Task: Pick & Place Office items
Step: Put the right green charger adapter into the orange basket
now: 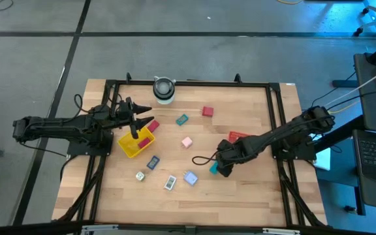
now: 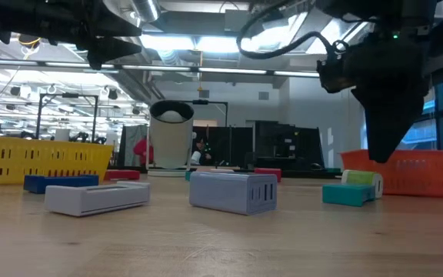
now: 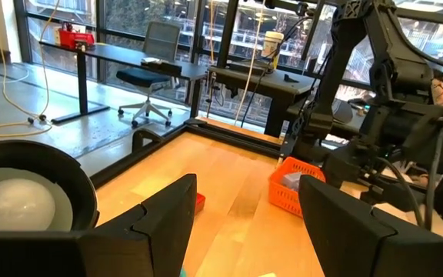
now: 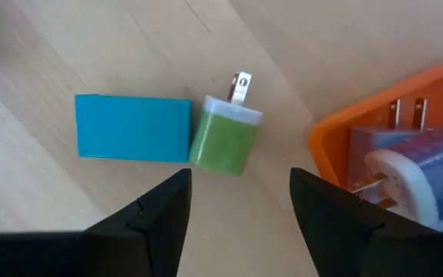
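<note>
The right gripper (image 4: 241,211) hangs over the table at lower right of centre in the high view, jaws apart and holding nothing. Directly beyond its 2 fingertips lies a green plug adapter (image 4: 225,136), end-on against a teal block (image 4: 133,128) whose long axis runs crosswise to the jaw gap. The orange tray (image 4: 337,142) sits just beside. The left gripper (image 1: 134,122) hovers open and empty over the yellow tray (image 1: 136,143), well apart, so the right arm is nearer.
</note>
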